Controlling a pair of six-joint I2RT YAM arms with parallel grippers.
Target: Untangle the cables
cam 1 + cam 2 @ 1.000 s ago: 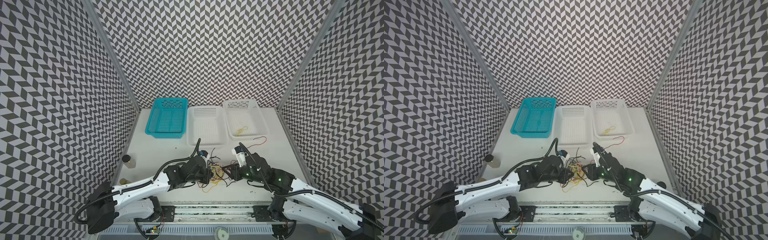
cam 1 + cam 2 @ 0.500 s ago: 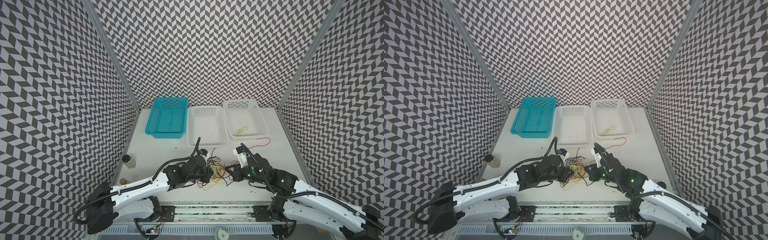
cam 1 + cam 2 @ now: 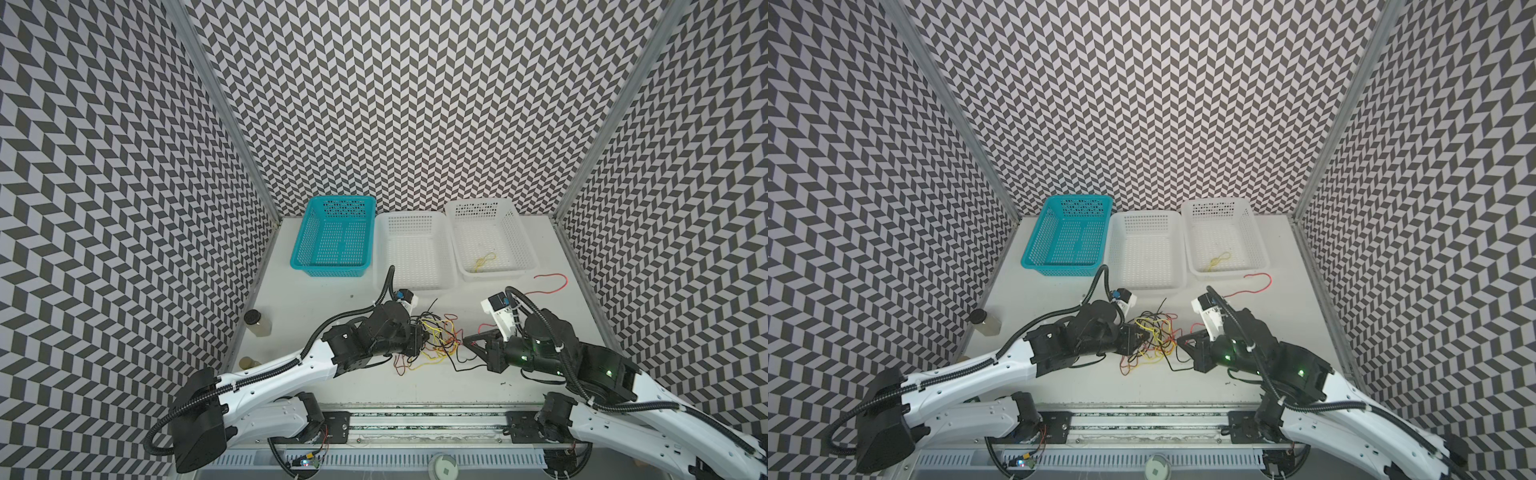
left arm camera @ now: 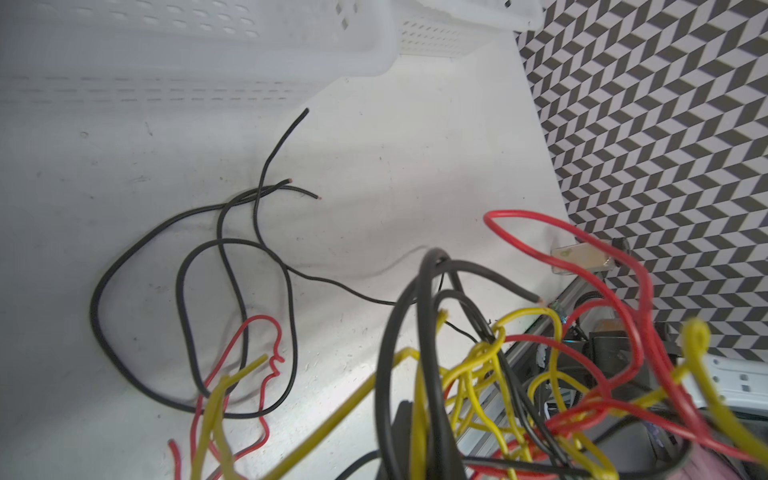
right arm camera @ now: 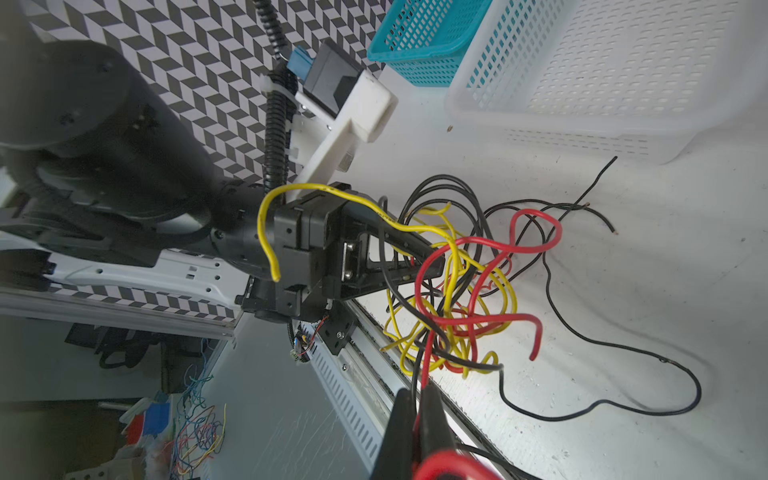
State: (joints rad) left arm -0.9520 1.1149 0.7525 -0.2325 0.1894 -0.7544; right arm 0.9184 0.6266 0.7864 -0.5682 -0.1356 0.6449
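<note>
The cables (image 3: 436, 343) (image 3: 1154, 338) form a black, red and yellow tangle on the white table between my two grippers in both top views. My left gripper (image 3: 420, 338) (image 3: 1133, 336) (image 4: 422, 419) (image 5: 432, 259) is shut inside the tangle's left side, with yellow and black strands pinched and draped over its fingers. My right gripper (image 3: 465, 341) (image 3: 1179, 341) (image 5: 417, 395) is shut on a red cable (image 5: 424, 353) that runs from the tangle's right edge. Long black strands (image 4: 195, 291) (image 5: 623, 374) trail loose on the table.
The free end of the red cable (image 3: 550, 282) (image 3: 1258, 282) in my right gripper sticks out in front of the right white basket (image 3: 494, 276), which holds a yellow cable (image 3: 484, 262). A middle white basket (image 3: 415, 286) and a teal basket (image 3: 328, 271) stand at the back. Two bottles (image 3: 257, 324) sit at the left edge.
My right gripper's jaws have closed on the red cable and that arm has drawn slightly to the right. The left gripper stays shut in the tangle.
</note>
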